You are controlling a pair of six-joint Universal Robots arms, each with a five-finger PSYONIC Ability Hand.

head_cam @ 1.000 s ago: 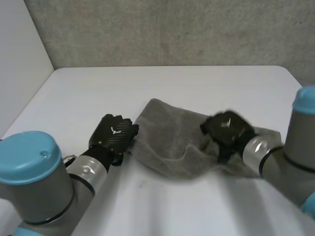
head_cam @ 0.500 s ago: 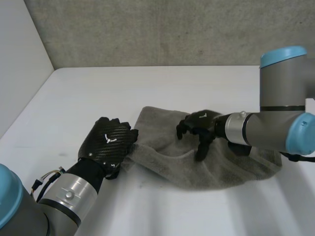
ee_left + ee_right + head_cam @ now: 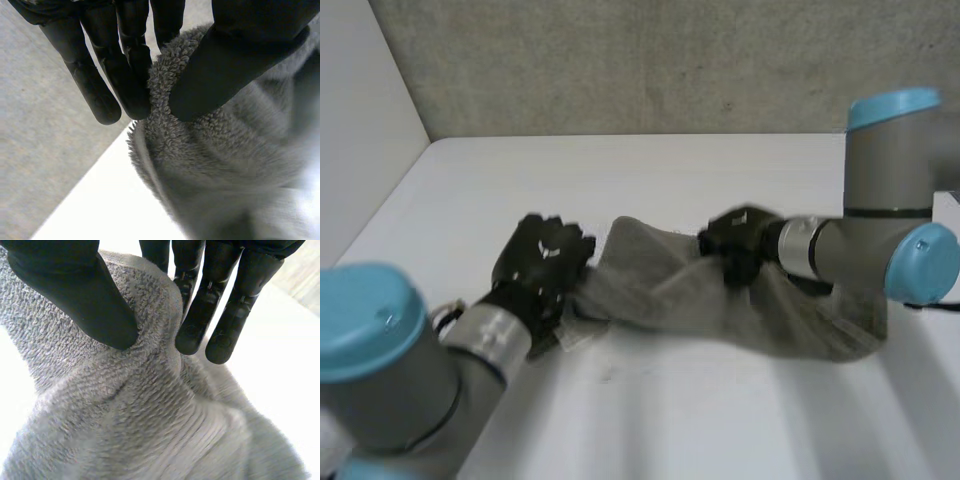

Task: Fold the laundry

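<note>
**Head view.** A grey towel (image 3: 720, 305) lies crumpled on the white table (image 3: 650, 165), running from the centre toward 4 o'clock. Its 3 o'clock end lies below the right forearm (image 3: 820, 250) and is visible there. Its 9 o'clock end goes under the left hand (image 3: 542, 262), whose back covers the contact, so the grasp cannot be read from this view. The right hand (image 3: 735, 240) sits on the towel's 12 o'clock edge, near the middle, with its fingertips buried in the cloth.

**Left wrist view.** The thumb (image 3: 240, 55) and fingers (image 3: 127, 75) close on a hemmed edge of the towel and pinch it between them. The cloth beyond is cut off, and which corner this is cannot be told.

**Right wrist view.** The right hand's thumb (image 3: 80, 290) and fingers (image 3: 205, 310) pinch a raised fold of the towel, with the hem passing between them. The rest of the cloth falls away from the hand in ridges.

**Change from half a second before.** The right hand then had its fingers spread over the towel's middle, pressing down. It now grips the cloth and has drawn it into a ridge stretched between the two hands. The left hand has stayed at the 9 o'clock end, shifted slightly toward 12 o'clock. The towel lay flatter earlier and is now lifted along its 12 o'clock edge.
</note>
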